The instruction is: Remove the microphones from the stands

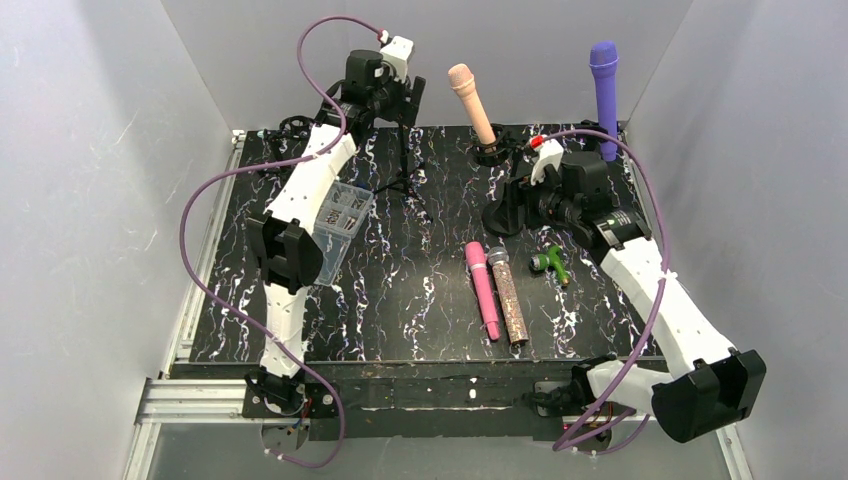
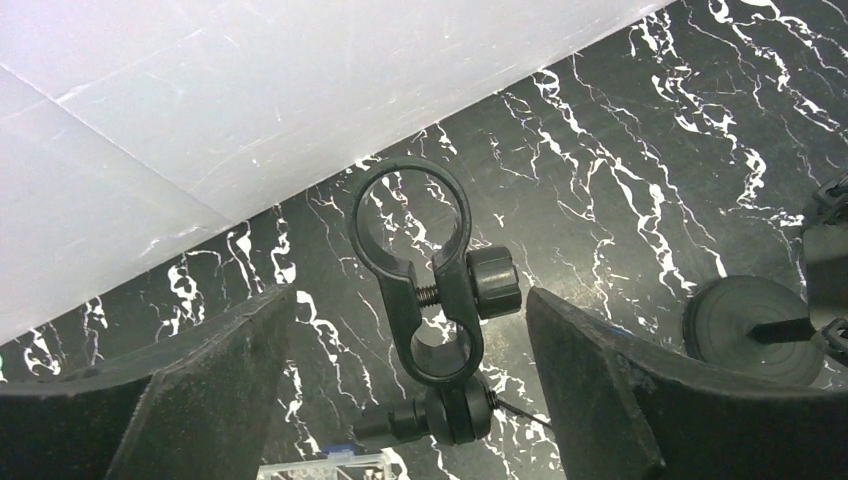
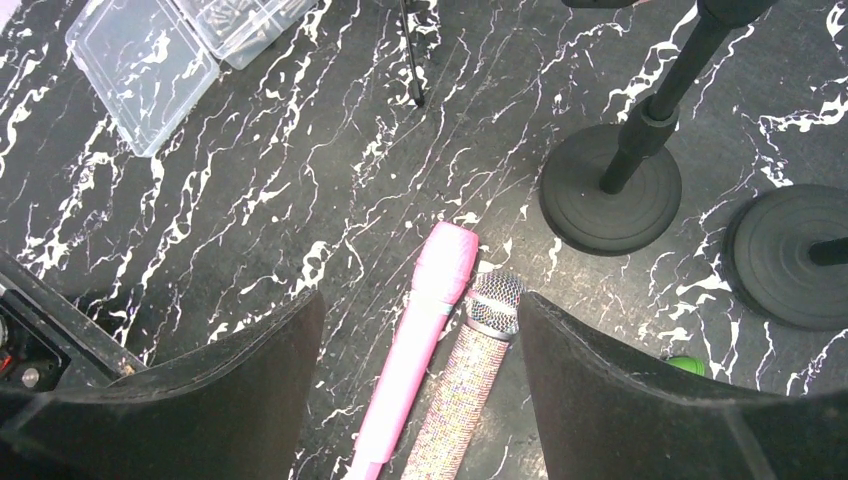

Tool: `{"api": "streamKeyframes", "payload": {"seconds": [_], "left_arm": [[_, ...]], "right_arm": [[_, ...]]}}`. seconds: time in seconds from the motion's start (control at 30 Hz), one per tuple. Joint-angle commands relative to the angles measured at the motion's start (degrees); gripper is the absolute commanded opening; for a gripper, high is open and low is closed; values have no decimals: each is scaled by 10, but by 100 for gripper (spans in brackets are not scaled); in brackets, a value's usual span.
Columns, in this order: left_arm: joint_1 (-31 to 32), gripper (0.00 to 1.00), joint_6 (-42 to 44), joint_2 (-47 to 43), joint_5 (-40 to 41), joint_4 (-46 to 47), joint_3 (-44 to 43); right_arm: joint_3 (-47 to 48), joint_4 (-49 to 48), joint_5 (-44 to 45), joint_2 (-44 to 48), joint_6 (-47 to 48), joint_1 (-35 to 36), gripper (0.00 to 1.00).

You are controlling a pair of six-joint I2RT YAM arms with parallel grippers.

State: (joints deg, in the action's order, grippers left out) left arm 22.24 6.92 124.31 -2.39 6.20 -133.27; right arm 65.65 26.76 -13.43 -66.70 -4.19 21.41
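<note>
A peach microphone (image 1: 471, 98) stands tilted in a black stand clip (image 1: 490, 152) at the back. A purple microphone (image 1: 604, 84) stands upright in a stand at the back right. My left gripper (image 1: 405, 103) is open at the back, around the top of a thin tripod stand (image 1: 404, 160). Its wrist view shows an empty black ring clamp (image 2: 410, 215) between the open fingers (image 2: 200, 390). My right gripper (image 1: 507, 212) is open and empty. It hovers over a pink microphone (image 3: 420, 335) and a glitter microphone (image 3: 472, 370) lying on the table.
A clear plastic box (image 1: 340, 225) of small parts sits under my left arm, also in the right wrist view (image 3: 150, 60). A green object (image 1: 550, 263) lies right of the loose microphones. Round stand bases (image 3: 610, 195) (image 3: 790, 255) stand beyond my right gripper. White walls close three sides.
</note>
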Motion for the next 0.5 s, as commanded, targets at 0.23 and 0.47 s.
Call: {"api": "streamKeyframes", "payload": {"seconds": [0.23, 0.47], "left_arm": [[0, 50, -21, -27, -17, 12, 12], [0, 3, -30, -42, -22, 13, 62]], "right_arm": [[-24, -38, -32, 25, -13, -17, 79], [-34, -42, -44, 32, -17, -29, 79]]}}
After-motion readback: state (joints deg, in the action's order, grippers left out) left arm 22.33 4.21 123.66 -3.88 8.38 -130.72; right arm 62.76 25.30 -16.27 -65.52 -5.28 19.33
